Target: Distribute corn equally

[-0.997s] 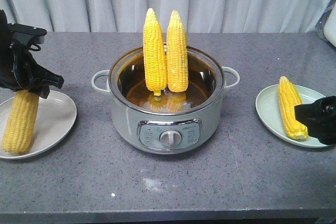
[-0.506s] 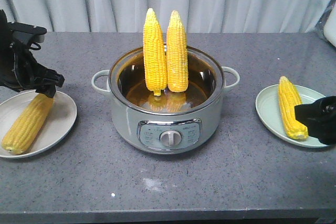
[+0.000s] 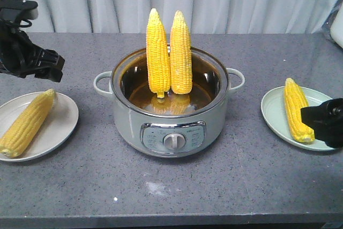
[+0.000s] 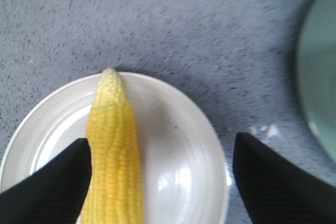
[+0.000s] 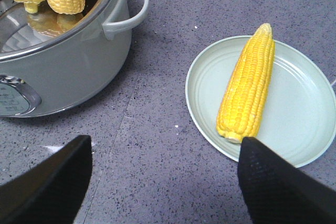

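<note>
Four cobs show on the grey surface (image 3: 214, 191). Two pot cobs (image 3: 169, 52) stand upright side by side, touching, tips up, in the grey pot (image 3: 170, 127) at the centre of the front view, leaning on its back rim. At lower left a white plate (image 3: 61, 127) holds the left cob (image 3: 28, 123), which lies flat on a diagonal with its pale tip toward the upper right. The left pincer (image 3: 52, 67) hovers at upper left, above and behind that plate and clear of the cob. In its wrist view the left pincer (image 4: 163, 150) is released, the dark fingers (image 4: 58, 182) wide apart at the lower corners, with the cob (image 4: 113, 150) and plate (image 4: 178, 129) below. At right a pale green plate (image 3: 272, 112) carries the right cob (image 3: 298, 110), tip toward the top of the frame. The right pincer (image 3: 324, 122) sits at the right edge, overlapping the plate's near rim. Its wrist view shows it released too, grasping nothing, with the cob (image 5: 248, 90) beyond its right finger (image 5: 278, 187).
</note>
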Controlling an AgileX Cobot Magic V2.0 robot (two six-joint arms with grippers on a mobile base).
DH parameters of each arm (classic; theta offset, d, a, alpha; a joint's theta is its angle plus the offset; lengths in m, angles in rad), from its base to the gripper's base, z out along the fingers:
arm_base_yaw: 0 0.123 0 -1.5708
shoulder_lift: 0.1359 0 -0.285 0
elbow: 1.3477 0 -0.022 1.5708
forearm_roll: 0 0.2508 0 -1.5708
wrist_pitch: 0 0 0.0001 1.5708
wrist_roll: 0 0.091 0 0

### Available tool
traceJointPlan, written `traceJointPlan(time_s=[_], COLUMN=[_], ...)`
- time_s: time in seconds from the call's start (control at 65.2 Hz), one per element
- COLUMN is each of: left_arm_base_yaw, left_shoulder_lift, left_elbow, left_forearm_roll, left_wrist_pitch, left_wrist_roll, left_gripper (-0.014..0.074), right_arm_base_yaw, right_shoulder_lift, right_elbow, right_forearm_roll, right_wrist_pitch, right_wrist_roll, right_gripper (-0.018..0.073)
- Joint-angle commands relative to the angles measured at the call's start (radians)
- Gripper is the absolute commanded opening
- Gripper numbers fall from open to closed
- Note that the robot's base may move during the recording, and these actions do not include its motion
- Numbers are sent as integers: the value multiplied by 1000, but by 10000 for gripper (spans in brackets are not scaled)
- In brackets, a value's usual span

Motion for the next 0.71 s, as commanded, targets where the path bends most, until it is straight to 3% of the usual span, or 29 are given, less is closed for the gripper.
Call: traceJointPlan(time_s=[0.0, 0.414, 0.537, 0.69], left_arm_base_yaw=[-6, -6, -6, -5], left_shoulder_lift=[-104, -377, -442, -510], left_elbow=[-31, 208, 293, 372], left_forearm_roll=[-84, -482, -531, -529], left_wrist_pitch=[-32, -61, -61, -61], left_wrist_roll=[44, 375, 411, 411], left_gripper=[544, 544, 544, 544], right_arm_base_yaw=[-3, -3, -3, -3], right_shoulder_lift=[-11, -11, -11, -11], right_elbow=[-23, -23, -23, -23], right_forearm_roll=[-3, -3, -3, -3], right_wrist_pitch=[-61, -61, -61, -61], right_wrist_roll=[-7, -7, -7, -7], right_gripper=[560, 560, 560, 560])
